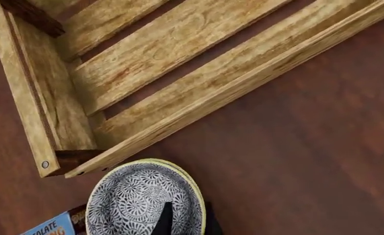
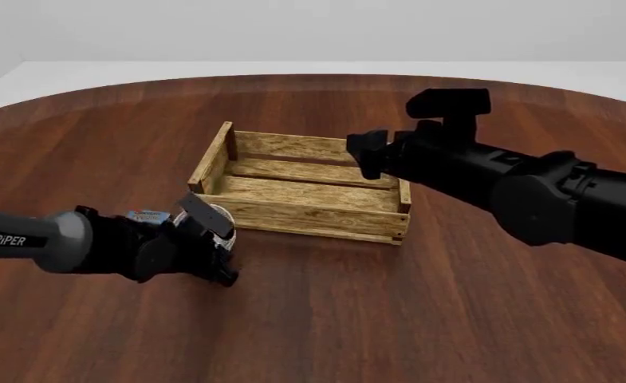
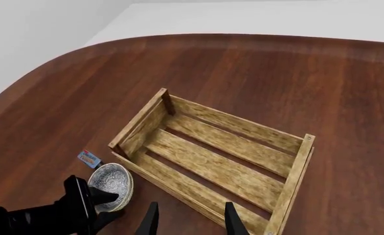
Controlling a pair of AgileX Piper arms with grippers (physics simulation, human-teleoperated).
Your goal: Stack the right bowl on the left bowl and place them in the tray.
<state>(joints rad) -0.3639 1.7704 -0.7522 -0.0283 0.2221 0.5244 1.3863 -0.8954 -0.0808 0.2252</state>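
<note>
One off-white speckled bowl [image 1: 136, 198] shows by the outside of the tray's [image 1: 178, 46] near left corner. A second, offset rim around it looks like the twin bowl nested under it. My left gripper [image 1: 188, 209] is shut on the rim, with one finger inside and one outside. The front view shows this gripper [image 2: 214, 230] with a sliver of the bowl [image 2: 220, 214] beside the wooden tray [image 2: 313, 219]. I cannot tell whether the bowls rest on the table. My right gripper [image 3: 192, 223] is open and empty above the tray [image 3: 211, 166], looking down on the bowl [image 3: 110, 183]. It shows over the tray's far right part in the front view [image 2: 364, 158].
A small blue-and-red box [image 2: 146, 216] lies left of the bowl, close behind my left arm. It also shows in the left wrist view [image 1: 51, 227] and in the right wrist view [image 3: 88, 159]. The tray holds nothing. Brown tabletop surrounds it.
</note>
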